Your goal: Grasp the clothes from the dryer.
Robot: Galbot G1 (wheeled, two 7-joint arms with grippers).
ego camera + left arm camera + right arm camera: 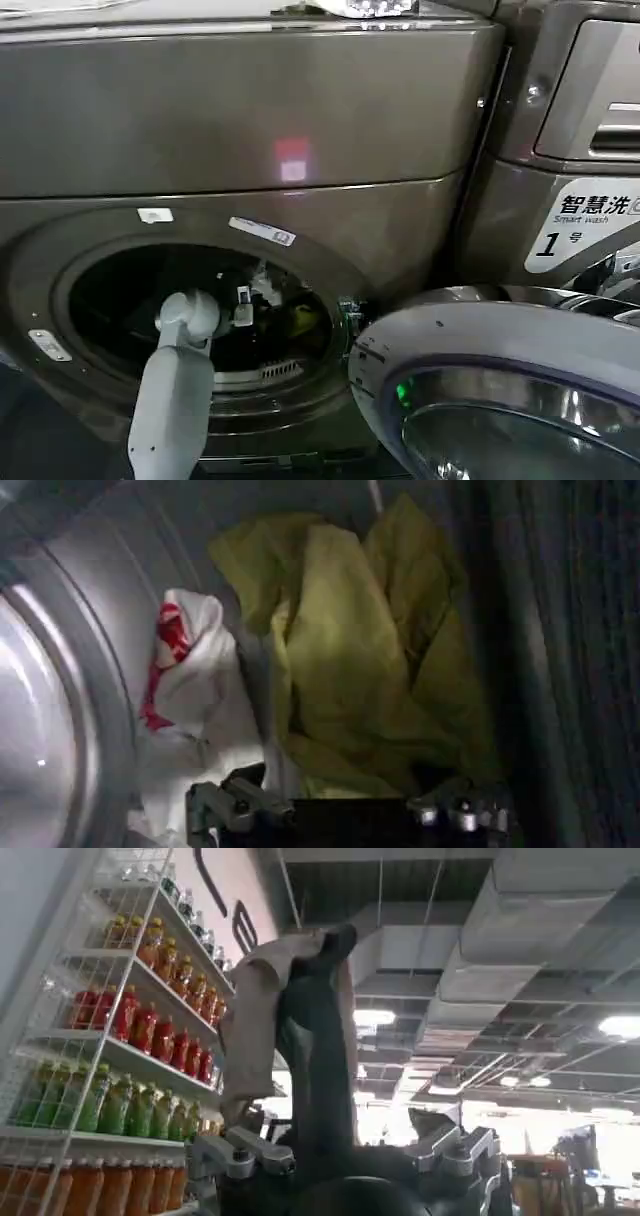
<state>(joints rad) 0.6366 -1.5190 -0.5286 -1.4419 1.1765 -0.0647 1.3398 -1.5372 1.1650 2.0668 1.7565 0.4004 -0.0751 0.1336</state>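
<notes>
One dryer [250,130] stood open, the left gripper [350,810] spread wide inside its drum before two pieces of clothing [330,670]

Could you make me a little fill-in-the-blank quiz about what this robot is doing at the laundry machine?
1. The left gripper has reached through the round opening into the ____ of the dryer.
2. The biggest piece among the clothes is ____ in colour.
3. The dryer's door stands ____.
4. The right gripper points up at a ceiling, with shelves of ____ beside it.

Missing words: drum; yellow-green; open; bottles
</notes>
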